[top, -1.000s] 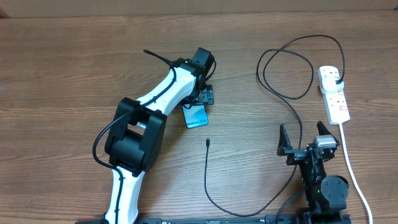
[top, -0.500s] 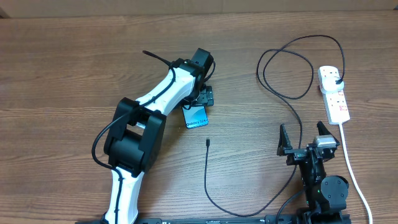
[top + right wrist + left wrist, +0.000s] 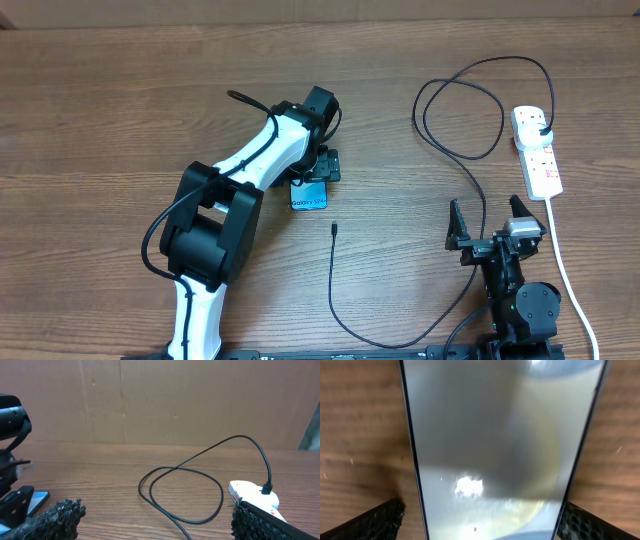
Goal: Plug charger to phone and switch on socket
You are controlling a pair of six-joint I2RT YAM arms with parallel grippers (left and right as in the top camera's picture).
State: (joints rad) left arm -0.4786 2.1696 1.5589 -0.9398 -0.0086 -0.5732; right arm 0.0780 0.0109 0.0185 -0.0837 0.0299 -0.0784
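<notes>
Phone (image 3: 310,196) lies flat on the table (image 3: 100,100). The left jaws straddle its two long edges. Its free end points down at the charger tip (image 3: 333,229), close by. Right jaws are spread wide and hold nothing, farther from the tip, near the socket (image 3: 538,155).

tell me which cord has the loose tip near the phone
The thin black charger; its tip lies free close by the phone. The white cord runs off from the socket.
</notes>
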